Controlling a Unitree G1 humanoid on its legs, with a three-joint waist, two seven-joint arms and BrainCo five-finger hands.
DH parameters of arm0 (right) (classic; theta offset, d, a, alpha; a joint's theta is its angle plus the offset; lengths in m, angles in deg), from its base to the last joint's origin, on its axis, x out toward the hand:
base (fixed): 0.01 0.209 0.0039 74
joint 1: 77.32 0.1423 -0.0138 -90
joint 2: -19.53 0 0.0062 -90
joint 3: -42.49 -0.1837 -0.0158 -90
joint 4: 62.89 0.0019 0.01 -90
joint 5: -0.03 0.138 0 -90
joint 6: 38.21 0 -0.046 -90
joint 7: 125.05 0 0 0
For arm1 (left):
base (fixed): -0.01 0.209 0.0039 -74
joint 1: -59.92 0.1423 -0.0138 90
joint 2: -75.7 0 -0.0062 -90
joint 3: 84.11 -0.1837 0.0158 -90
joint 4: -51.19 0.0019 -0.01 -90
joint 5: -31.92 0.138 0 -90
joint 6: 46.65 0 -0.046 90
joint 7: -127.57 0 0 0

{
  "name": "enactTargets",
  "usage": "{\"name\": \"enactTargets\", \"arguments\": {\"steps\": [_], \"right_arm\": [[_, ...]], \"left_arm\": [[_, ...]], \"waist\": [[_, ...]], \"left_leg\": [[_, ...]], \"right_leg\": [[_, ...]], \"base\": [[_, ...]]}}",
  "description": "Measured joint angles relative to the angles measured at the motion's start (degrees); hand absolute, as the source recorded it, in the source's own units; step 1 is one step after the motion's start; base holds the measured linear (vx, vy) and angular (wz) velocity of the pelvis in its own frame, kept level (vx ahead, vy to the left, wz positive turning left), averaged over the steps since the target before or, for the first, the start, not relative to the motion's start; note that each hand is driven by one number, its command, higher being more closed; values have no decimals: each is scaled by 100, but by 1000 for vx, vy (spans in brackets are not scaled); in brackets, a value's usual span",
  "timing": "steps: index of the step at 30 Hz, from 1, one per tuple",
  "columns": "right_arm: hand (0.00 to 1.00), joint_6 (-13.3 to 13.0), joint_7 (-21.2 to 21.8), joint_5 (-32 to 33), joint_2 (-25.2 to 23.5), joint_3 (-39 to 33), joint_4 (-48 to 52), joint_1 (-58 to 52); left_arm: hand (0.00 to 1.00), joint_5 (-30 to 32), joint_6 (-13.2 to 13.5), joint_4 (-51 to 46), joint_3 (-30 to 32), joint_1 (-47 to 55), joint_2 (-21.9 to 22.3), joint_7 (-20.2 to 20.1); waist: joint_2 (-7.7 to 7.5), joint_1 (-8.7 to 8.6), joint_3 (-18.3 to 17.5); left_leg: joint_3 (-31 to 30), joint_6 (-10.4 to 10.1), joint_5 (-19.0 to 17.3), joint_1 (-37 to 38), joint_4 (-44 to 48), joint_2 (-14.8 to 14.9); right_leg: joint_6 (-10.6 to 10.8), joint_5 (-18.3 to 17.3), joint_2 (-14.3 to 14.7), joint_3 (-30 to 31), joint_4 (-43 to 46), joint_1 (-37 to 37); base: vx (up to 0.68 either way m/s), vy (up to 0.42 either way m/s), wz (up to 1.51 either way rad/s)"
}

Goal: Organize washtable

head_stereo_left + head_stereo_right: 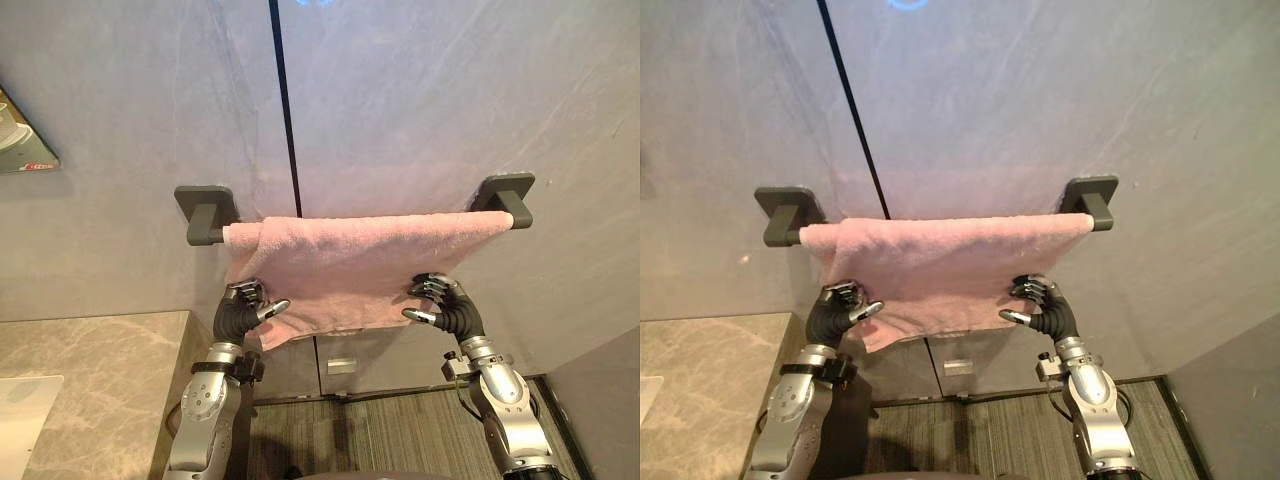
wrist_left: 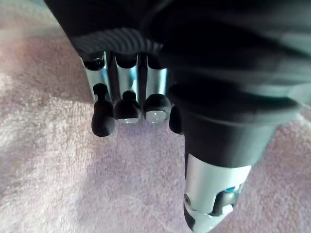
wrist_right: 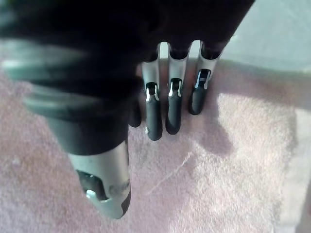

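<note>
Table: pale veined stone, smooth, at the robot's lower left (image 1: pixel 95 375), nearest of all.
Left hand: (image 1: pixel 243 308) raised before the towel's lower left corner; fingers spread open, thumb held apart, no cloth pinched.
Right hand: (image 1: pixel 438 300) level with it at the towel's lower right; fingers spread open toward the cloth, thumb apart, nothing held.
Towel: (image 1: pixel 350 262) pink, soft terry, draped over the rail straight ahead of both hands; its long axis runs left to right, and the hem sags lower on the left. Both hands look equally near.
Brackets: (image 1: pixel 206 212) dark, blocky, carrying the rail's ends.
Wall: (image 1: pixel 420 100) grey, smooth panels.
</note>
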Motion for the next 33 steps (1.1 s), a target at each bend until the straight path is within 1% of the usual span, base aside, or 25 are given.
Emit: {"name": "enactTargets", "arguments": {"steps": [8,12,14,16,18,23,28,33], "right_arm": [[0,1,-164,2,-64,-464,-2,1],[0,1,-220,3,-191,-684,-2,0],[0,1,-219,2,-251,-754,-1,-1],[0,-1,-224,2,-300,-856,4,-19],[0,-2,-224,0,-371,-921,17,-48],[0,-10,-244,-10,-522,-1082,113,-346],[0,-16,-242,-79,-721,-1089,547,-819],[0,-17,-237,-188,-877,-1082,770,-1291]], "left_arm": [[0,-2,0,78,223,82,55,-1],[0,-14,0,76,236,117,68,-6],[0,-17,0,74,285,119,134,-16],[0,-20,0,53,384,168,292,-19],[0,-25,-8,-64,384,286,295,-22],[0,-21,-9,-423,402,641,438,-32],[0,-15,-9,-592,364,932,504,-46],[0,-17,-13,-624,203,1342,575,-173]], "waist": [[6,-2,6],[-6,-2,15],[-13,-2,24],[-14,-4,27],[-12,-8,31],[-9,-2,39],[4,0,91],[-10,9,99]], "left_leg": [[-1,0,0,0,-16,0],[-6,0,0,0,-20,0],[-8,0,0,0,-19,0],[-8,0,-1,1,-19,-2],[-12,0,-2,1,-18,1],[-23,0,-3,2,-14,0],[-36,-1,-8,71,-2,4],[-18,7,-15,125,11,16]], "right_leg": [[0,0,0,-2,-20,4],[0,0,-1,-3,-23,7],[0,0,-1,-2,-23,9],[0,0,-4,0,-23,10],[0,0,-3,2,-23,12],[0,-1,-5,1,-24,25],[8,-9,-9,-10,-13,105],[26,-75,-41,-10,112,104]], "base": [[0,0,0],[0,0,0],[0,0,0],[0,0,0],[0,0,0],[0,0,0],[0,0,0],[-4,-1,-1]]}}
